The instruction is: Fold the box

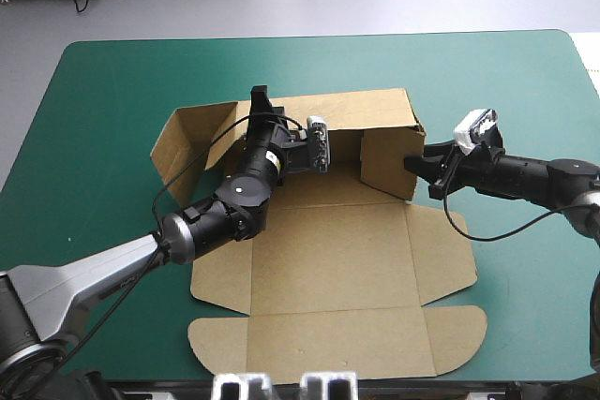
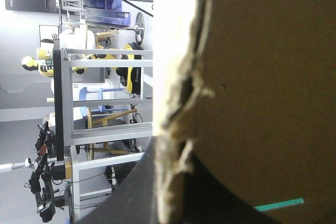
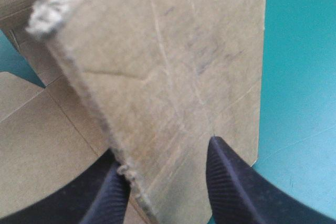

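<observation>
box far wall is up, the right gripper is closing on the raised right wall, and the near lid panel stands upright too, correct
No: the lid panel lies flat on the teal-green cover, as the high view shows. The far wall is up and the right gripper is closing on the raised right wall.

Left claw [image 1: 261,97] (right claw [image 1: 413,164] not yet) pinched

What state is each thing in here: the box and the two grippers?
box: partly folded; far wall and right wall raised, lid flat on the table.
left gripper: jaws shut on the far wall.
right gripper: jaws closing on the right wall.
</observation>
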